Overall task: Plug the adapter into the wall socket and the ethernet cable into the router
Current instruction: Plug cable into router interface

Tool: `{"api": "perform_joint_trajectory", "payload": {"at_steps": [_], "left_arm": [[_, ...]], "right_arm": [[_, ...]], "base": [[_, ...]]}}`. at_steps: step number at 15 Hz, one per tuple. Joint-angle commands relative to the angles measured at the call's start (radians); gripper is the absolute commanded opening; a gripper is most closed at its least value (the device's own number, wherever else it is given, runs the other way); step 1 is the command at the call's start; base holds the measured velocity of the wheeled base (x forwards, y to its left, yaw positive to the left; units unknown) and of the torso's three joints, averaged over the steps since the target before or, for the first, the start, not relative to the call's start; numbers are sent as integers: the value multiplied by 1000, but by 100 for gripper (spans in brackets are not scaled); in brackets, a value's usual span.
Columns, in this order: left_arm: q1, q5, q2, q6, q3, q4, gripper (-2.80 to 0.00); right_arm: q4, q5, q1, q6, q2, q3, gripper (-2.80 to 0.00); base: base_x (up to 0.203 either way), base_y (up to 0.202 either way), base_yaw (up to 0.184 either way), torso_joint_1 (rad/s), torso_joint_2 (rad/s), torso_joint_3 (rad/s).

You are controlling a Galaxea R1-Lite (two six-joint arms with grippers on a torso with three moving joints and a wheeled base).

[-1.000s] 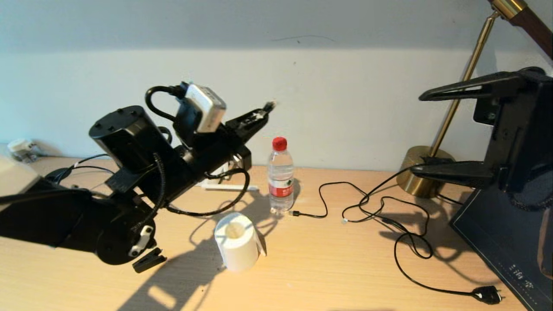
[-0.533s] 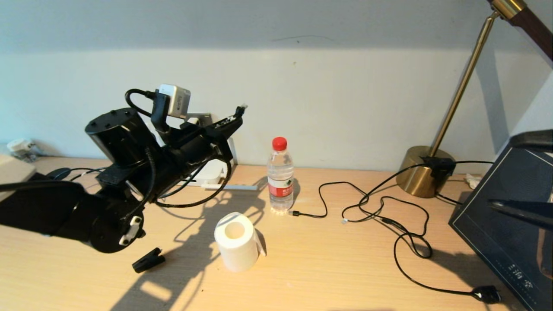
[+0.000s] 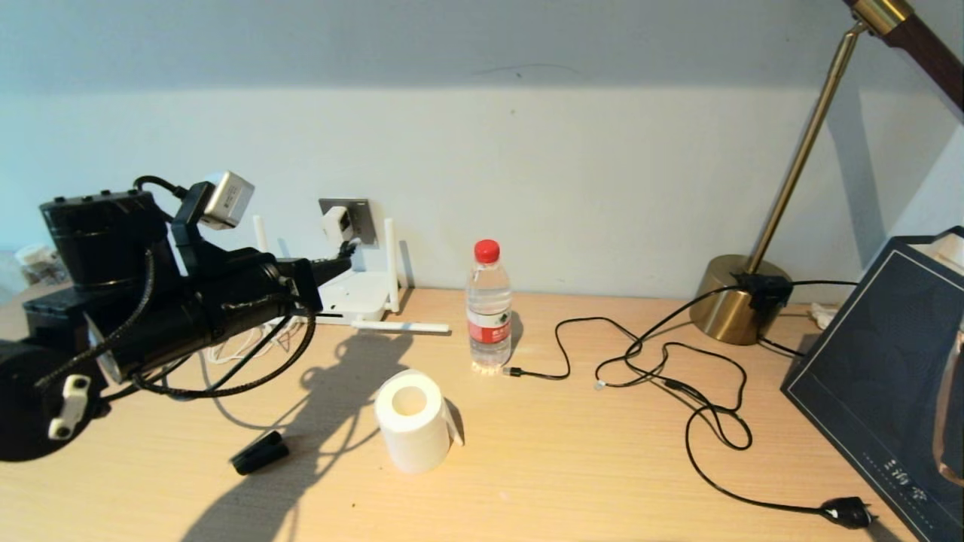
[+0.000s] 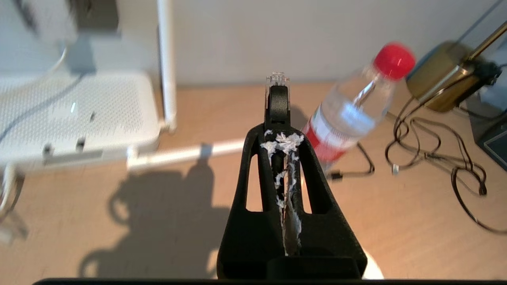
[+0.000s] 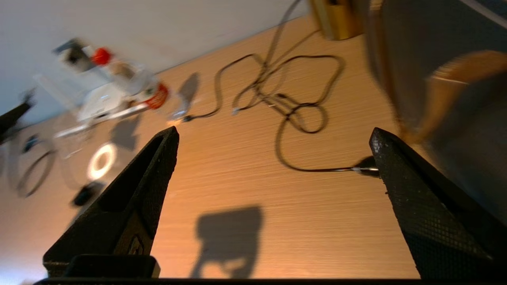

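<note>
1. Since the earlier frame the left arm had swung down and leftward, uncovering the socket, and the right arm had dropped out of the head view.
2. Nearest: right gripper [image 5: 273, 174] hung over bare desk [image 3: 572, 467], jaws wide, holding nothing; looked idle.
3. Left gripper [image 4: 277, 130] was clamped on the ethernet cable [image 4: 277, 89], plug sticking out past the tips, probably so it could be pushed into a port.
4. Router [image 3: 354, 297] lay beyond it, not yet reached.
5. Farthest: adapter [image 3: 336, 223] already sat in the socket [image 3: 360, 217] on the wall.
</note>
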Motion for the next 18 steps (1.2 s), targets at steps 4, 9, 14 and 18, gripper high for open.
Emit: {"api": "perform_joint_trajectory", "payload": {"at_steps": [4, 9, 14, 18], "left_arm": [[89, 111, -95, 93, 4, 411, -280], [93, 305, 36, 102, -9, 440, -280], [94, 342, 166, 5, -85, 434, -280], [111, 343, 252, -6, -131, 367, -280]], "right_arm": [[26, -33, -248, -118, -239, 119, 0], [-131, -46, -262, -420, -250, 371, 0], [-485, -34, -261, -622, -250, 739, 0], [-521, -30, -261, -694, -250, 759, 0]], "base": [[0, 0, 0, 0, 0, 0], [0, 0, 0, 0, 0, 0], [0, 0, 0, 0, 0, 0], [0, 0, 0, 0, 0, 0]]}}
